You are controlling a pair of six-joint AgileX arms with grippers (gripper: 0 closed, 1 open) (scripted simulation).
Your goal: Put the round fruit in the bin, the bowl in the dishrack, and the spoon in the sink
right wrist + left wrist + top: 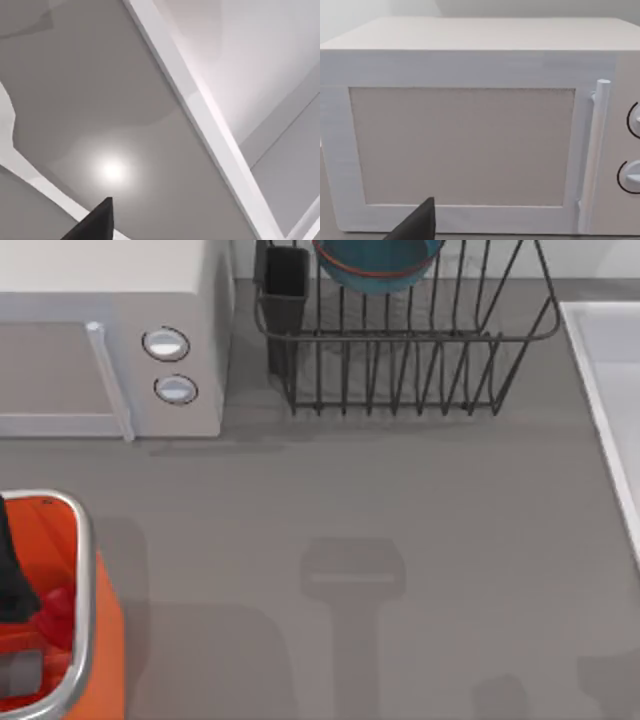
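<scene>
Small glossy red round fruit point(57, 612) inside bright orange silver-rimmed bin point(84, 570).
Lies just beside dark left gripper point(12, 585); jaw state cannot be told. Round blue bowl point(378, 262) in dark wire dishrack point(400, 350).

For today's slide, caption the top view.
Bowl in dishrack, fruit in bin, beside microwave.

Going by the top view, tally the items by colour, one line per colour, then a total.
White: 2, microwave, sink
Orange: 1, bin
Red: 1, round fruit
Blue: 1, bowl
Dark grey: 1, dishrack
Total: 6
</scene>
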